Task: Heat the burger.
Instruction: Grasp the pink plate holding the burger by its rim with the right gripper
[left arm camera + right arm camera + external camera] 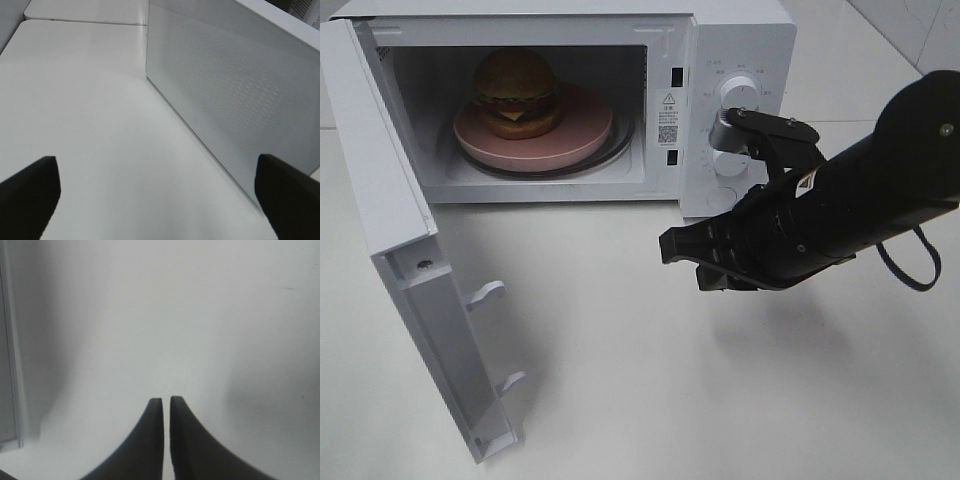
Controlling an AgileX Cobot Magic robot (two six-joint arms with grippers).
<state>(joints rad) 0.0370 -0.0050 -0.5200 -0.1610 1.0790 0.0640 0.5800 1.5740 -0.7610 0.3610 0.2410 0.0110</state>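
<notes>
High camera: the microwave (740, 40) door (390, 220) stands wide open, and there's the burger (516, 92) inside, sitting on the pink plate (585, 130). The right arm (860, 190) hovers over the worktop (640, 390), just in front of the control panel.

Left wrist camera: the left arm's jaws are spread wide, dark fingertips (30, 195) at either side, with a perforated white panel (225, 90) close by.

Right wrist camera: the right arm's jaws are pinched almost together, nothing between them, with worktop below.

surface: white tabletop (620, 380) | beyond: second white table (85, 10) adjoining | light: soft shadows
</notes>
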